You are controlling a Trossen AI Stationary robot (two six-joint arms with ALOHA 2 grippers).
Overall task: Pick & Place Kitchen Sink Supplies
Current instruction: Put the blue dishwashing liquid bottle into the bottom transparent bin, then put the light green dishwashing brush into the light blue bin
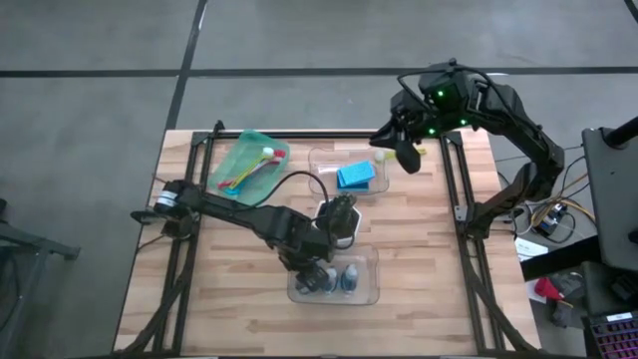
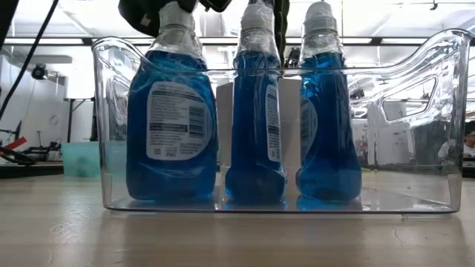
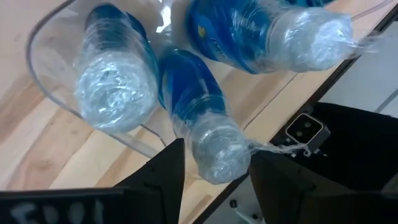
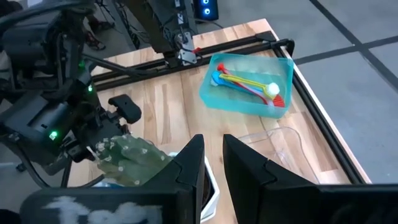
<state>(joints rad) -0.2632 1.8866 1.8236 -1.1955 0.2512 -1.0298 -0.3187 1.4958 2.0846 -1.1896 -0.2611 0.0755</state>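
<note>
- Three bottles (image 2: pixel 171 111) of blue liquid stand upright in a row in the clear bin (image 2: pixel 438 126) nearest the low camera, caps wrapped in clear film.
- Between the fingers of our left pincer (image 3: pixel 214 171) sits the cap of the leftmost bottle (image 3: pixel 199 118) in the low view; the fingers stand apart on either side of it, and we cannot tell whether they touch the film.
- Just beside that pincer, the two other bottles stand close by, inside the same bin.
- Beyond the left pincer, toward the far edge, a second clear bin holds the blue sponges (image 1: pixel 355 177), and the green tray (image 1: pixel 231 160) holds the brushes (image 1: pixel 254 170).
- Our right pincer (image 4: pixel 212 163) hangs above the table's far right area, fingers near together and holding nothing, with the potted plant (image 4: pixel 130 158) well off to its left.
- We judge the bottle is being released. The risk: a loose tail of film near the fingers could snag as we lift, tipping the bottle into its neighbours, which stand close enough to topple.
</note>
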